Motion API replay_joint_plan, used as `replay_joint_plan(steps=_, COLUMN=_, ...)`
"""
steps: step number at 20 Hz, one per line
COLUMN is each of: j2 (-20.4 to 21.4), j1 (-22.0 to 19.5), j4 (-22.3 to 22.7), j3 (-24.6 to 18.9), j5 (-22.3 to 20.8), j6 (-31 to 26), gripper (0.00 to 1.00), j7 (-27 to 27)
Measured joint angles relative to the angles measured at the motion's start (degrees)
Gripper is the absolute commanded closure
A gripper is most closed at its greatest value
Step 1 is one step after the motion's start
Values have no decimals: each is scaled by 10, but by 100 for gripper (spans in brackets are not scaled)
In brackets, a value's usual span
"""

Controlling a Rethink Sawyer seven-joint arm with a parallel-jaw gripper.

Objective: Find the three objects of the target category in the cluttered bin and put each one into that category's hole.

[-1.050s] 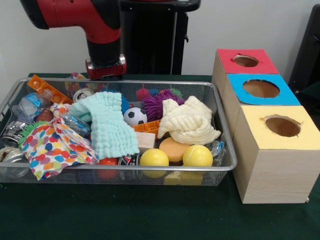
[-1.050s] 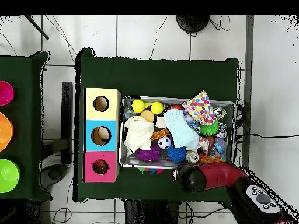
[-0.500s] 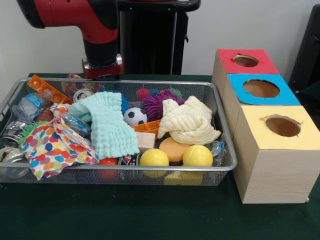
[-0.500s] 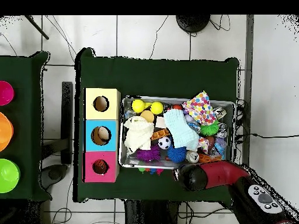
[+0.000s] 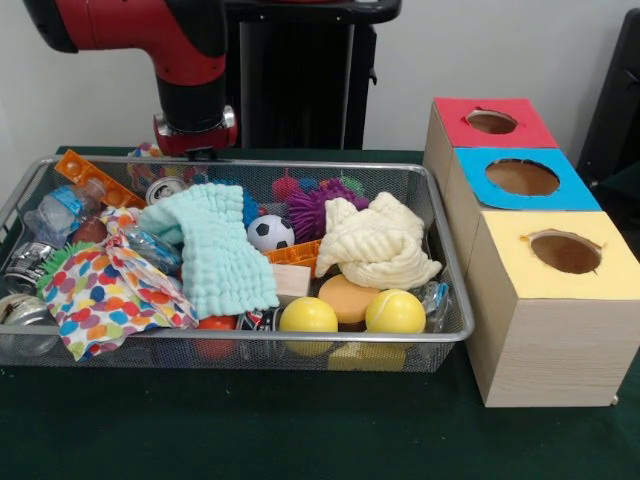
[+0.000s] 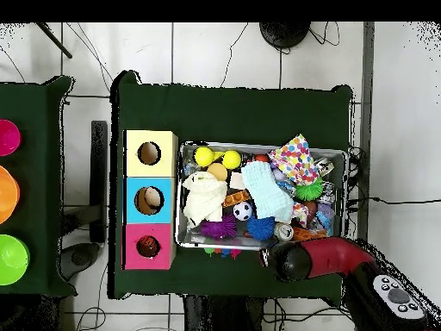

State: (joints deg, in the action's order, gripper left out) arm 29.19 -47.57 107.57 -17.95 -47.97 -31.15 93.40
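The gripper [image 5: 196, 150] hangs behind the wire bin's [image 5: 445, 262] far rim, toward its left end in the front view; whether it grips anything or stands apart, I cannot tell. The target category is unstated; candidates such as the soccer ball [image 5: 270, 233] and two yellow balls [image 5: 308, 314] lie forward and rightward of it, inside the bin, with the three-holed boxes [image 5: 523, 178] beyond its right end.

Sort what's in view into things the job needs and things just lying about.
Job: arm, wire bin, its clutter such as the soccer ball and mint cloth, red box, blue box, yellow box.
Lying about: pink bowl, orange bowl, green bowl on the side table.
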Motion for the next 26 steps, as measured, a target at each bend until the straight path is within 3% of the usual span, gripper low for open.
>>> replay_joint_plan(steps=16, j2=6, j1=-14, j4=0, j3=-23, j5=0, j6=-38, gripper=100, j7=0)
replay_joint_plan(steps=26, j2=73, j1=-24, j4=7, j3=-54, j5=37, j6=-129, gripper=100, j7=0)
